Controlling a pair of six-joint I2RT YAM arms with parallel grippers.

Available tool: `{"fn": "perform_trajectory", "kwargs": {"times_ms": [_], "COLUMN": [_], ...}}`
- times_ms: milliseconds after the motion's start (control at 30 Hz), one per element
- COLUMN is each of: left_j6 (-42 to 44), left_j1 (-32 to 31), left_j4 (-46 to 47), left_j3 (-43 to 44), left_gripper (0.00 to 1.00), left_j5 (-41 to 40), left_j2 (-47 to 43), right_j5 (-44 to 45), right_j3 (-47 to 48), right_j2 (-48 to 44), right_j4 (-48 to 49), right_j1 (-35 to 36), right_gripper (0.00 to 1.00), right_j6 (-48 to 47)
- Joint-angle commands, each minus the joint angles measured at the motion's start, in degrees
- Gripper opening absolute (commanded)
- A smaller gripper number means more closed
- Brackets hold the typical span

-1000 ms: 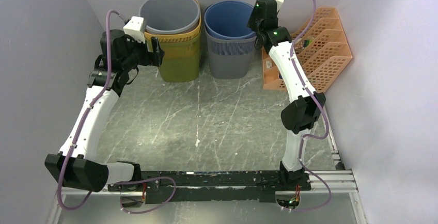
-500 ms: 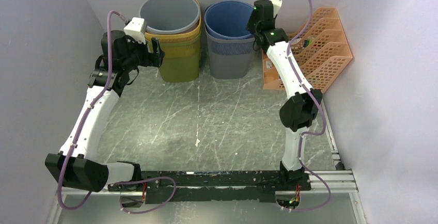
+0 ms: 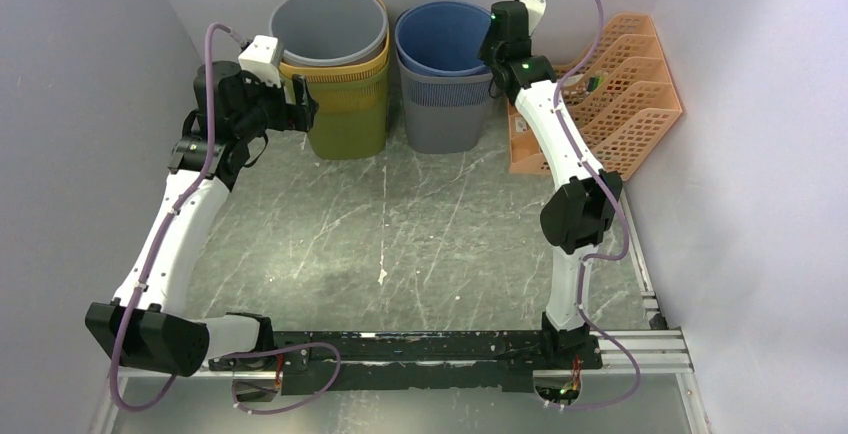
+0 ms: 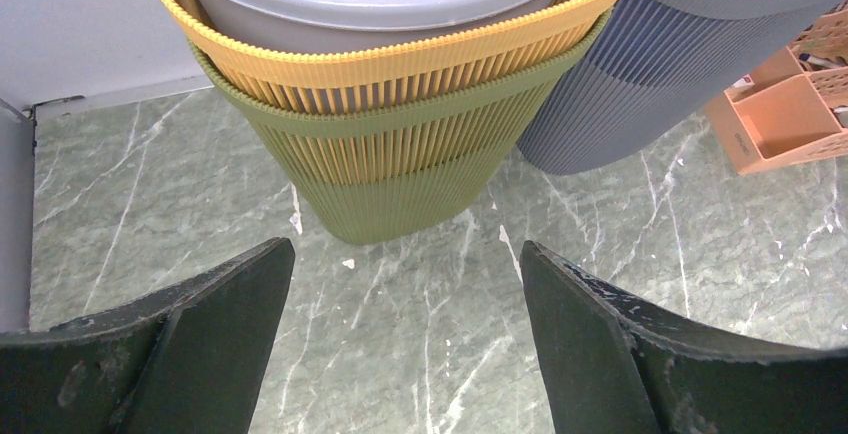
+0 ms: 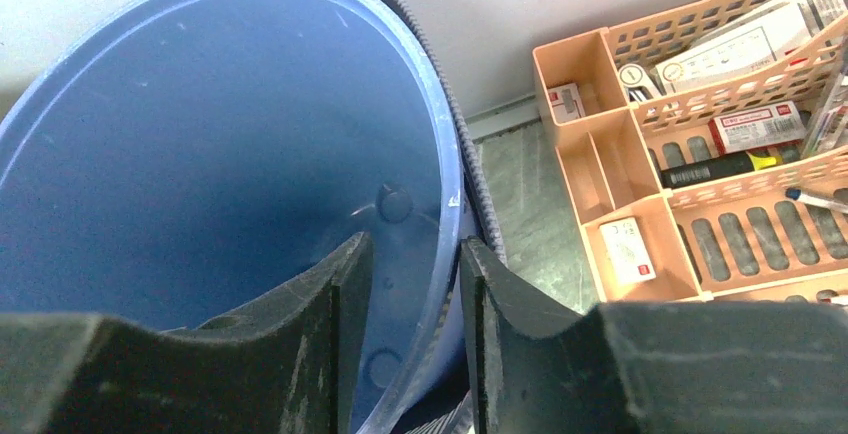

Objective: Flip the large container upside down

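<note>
Blue container stood upright at back of bench, nested inside grey ribbed bin, near orange organiser. Right end effector straddled rim on container's right side: one finger inside, one outside, gap narrow. Firm clamp on rim could not be confirmed. Left end effector spread wide, holding nothing, facing stack of bins (grey in yellow in green), apart from it. Stack upright, just beside blue container.
</note>
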Motion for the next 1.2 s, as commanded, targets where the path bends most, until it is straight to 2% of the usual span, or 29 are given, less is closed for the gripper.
{"fn": "perform_trajectory", "kwargs": {"times_ms": [0, 200, 300, 333, 600, 933, 1167], "left_j6": [1.11, 0.59, 0.40, 0.50, 0.87, 0.40, 0.31], "left_j1": [-0.41, -0.41, -0.39, -0.41, -0.41, -0.41, -0.41], "left_j4": [-0.33, -0.15, -0.11, -0.23, -0.18, 0.13, 0.46], "left_j3": [-0.80, -1.99, -2.39, -2.41, -2.14, -2.24, -1.99], "left_gripper": [0.95, 0.95, 0.96, 0.96, 0.96, 0.95, 0.95], "left_j5": [-0.79, -0.18, 0.33, 0.18, -0.99, -1.16, -2.15], "left_j2": [-1.96, -3.13, -3.18, -3.16, -3.39, -2.86, -2.63], "right_j5": [-2.20, -1.19, -1.49, -1.73, -3.67, -2.68, -1.04], "right_j3": [-1.03, -0.91, -0.78, -0.76, -0.98, 0.12, -2.25], "right_j2": [1.46, 2.39, 2.78, 2.74, -1.08, -12.80, -19.45], "right_j4": [-1.47, -2.60, -2.91, -2.94, 2.71, 13.62, 16.25], "right_j1": [-0.26, -0.28, -0.20, -0.21, -0.10, -0.07, -0.06], "right_gripper": [0.35, 0.25, 0.03, 0.00, 0.00, 0.00, 0.00], "right_j6": [-0.08, -1.90, -2.74, -2.77, -3.26, -3.26, -5.33]}}
